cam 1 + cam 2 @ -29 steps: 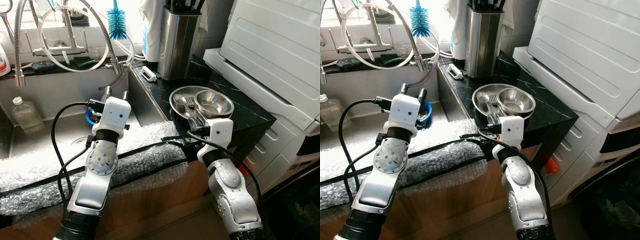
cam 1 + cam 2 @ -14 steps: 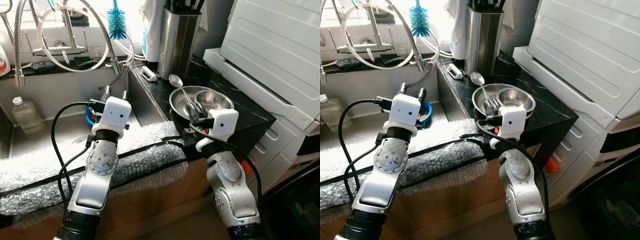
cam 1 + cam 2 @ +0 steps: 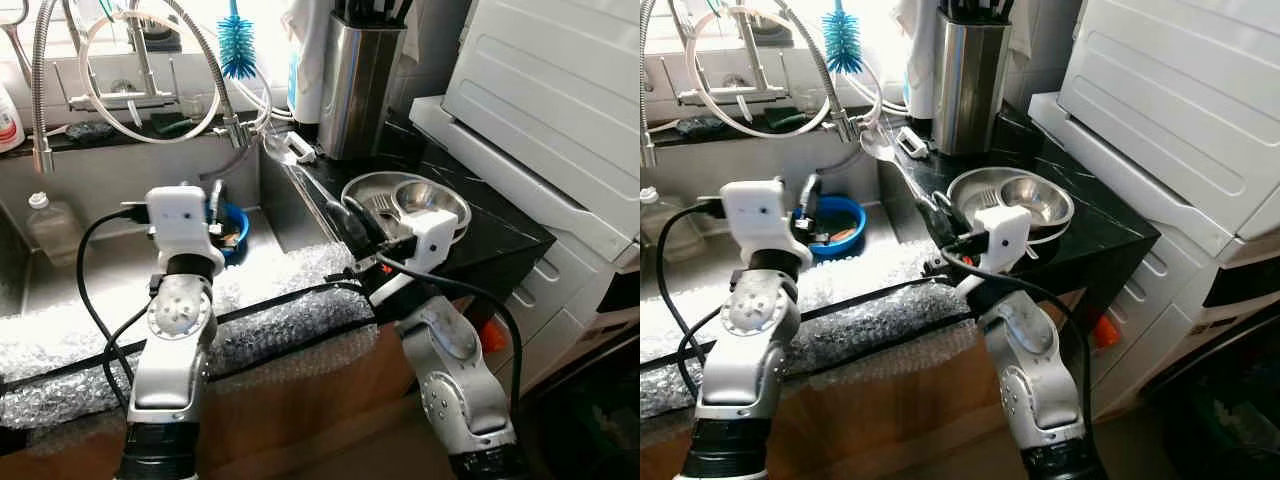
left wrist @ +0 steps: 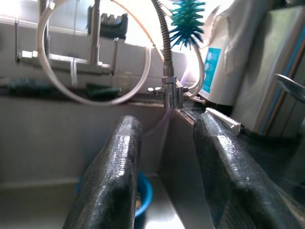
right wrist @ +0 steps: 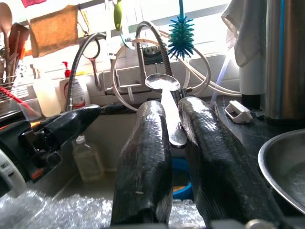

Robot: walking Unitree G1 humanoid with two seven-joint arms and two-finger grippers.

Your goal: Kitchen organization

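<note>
My right gripper is shut on a steel spoon and holds it over the counter's edge by the sink, bowl end towards the tap. The right wrist view shows the spoon clamped between both fingers. Behind it on the black counter a large steel bowl holds a fork and a smaller steel bowl. My left gripper hovers open and empty over the sink, just above a blue bowl.
A steel utensil holder and a white clip stand on the counter behind. A tap hose, a blue brush and a bottle are around the sink. Bubble wrap covers its front edge. A white appliance is on the right.
My right gripper lifted the spoon out of the large steel bowl and swung it left towards the sink. My left arm shifted left, uncovering the blue bowl.
</note>
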